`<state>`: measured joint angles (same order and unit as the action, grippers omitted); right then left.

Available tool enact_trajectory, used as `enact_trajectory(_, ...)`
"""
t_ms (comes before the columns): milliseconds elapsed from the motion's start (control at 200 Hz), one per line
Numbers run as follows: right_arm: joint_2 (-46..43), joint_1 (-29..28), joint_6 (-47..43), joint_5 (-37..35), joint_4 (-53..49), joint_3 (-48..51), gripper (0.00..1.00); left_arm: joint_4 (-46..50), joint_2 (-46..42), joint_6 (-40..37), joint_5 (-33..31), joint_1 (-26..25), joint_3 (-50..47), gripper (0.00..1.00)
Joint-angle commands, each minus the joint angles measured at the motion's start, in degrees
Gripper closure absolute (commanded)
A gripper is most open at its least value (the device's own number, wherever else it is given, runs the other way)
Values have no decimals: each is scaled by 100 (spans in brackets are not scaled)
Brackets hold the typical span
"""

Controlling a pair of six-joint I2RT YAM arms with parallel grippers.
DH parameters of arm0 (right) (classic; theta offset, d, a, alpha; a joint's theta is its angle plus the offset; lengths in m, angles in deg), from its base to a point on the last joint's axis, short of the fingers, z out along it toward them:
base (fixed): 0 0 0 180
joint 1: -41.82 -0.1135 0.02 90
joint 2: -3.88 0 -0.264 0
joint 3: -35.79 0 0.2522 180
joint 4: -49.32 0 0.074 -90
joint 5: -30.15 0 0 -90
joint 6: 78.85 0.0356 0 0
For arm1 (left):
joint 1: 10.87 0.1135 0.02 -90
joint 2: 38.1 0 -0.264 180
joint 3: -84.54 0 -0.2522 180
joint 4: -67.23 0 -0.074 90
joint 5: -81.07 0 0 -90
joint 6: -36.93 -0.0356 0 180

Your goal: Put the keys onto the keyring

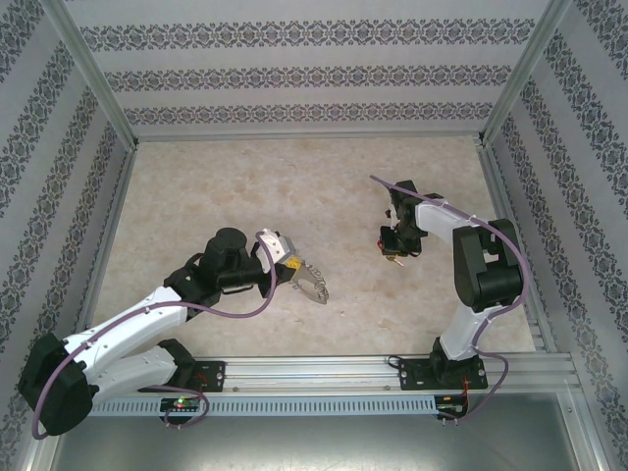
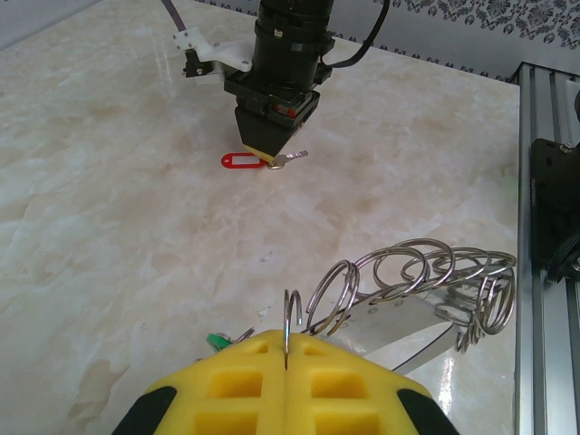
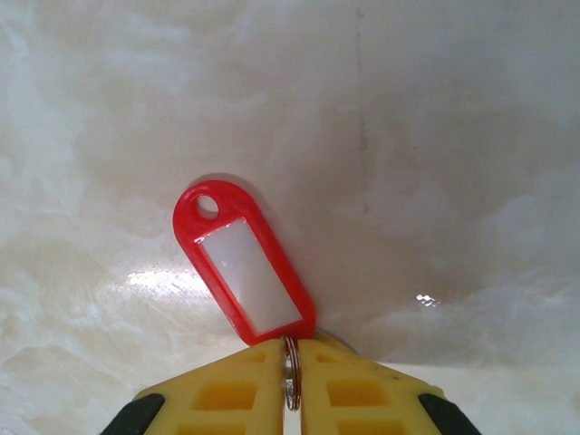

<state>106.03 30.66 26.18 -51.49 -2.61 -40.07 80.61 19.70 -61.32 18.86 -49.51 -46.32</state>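
right gripper (image 3: 290, 355): its yellow fingers are slightly open around the small silver split ring (image 3: 291, 370) of the red key.
red key (image 3: 245, 268): a flat oblong red plastic tag with a white window lies on the pale marbled table top (image 3: 435, 136).
long axis: it runs from the fingertips at lower right to upper left in the right wrist view. The rounded, holed end points away from the gripper.
left gripper (image 2: 286, 353): its yellow fingers are clamped on one thin wire loop (image 2: 290, 313) of the keyring.
keyring (image 2: 426, 281): a grey metal hoop fringed with silvery loops is spread to the right of the left fingertips.
green key (image 2: 216, 342): a small green piece is seen just left of the left fingertips and is mostly hidden.
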Motion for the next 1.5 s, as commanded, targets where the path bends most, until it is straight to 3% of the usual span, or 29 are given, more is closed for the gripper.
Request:
enact_trajectory(0, 86, -80, 17, -111, -111, -119, 87, -98, 2, 78, 27, 0, 78, 100)
enact_trajectory(1149, -62, -48, 60, -153, -46, -122, 82, -94, 100, 78, 90, 5, 127, 100)
enact_trajectory(1494, -55, -36, 37, -128, -24, -74, 85, -51, 95, 69, 95, 5, 144, 100)
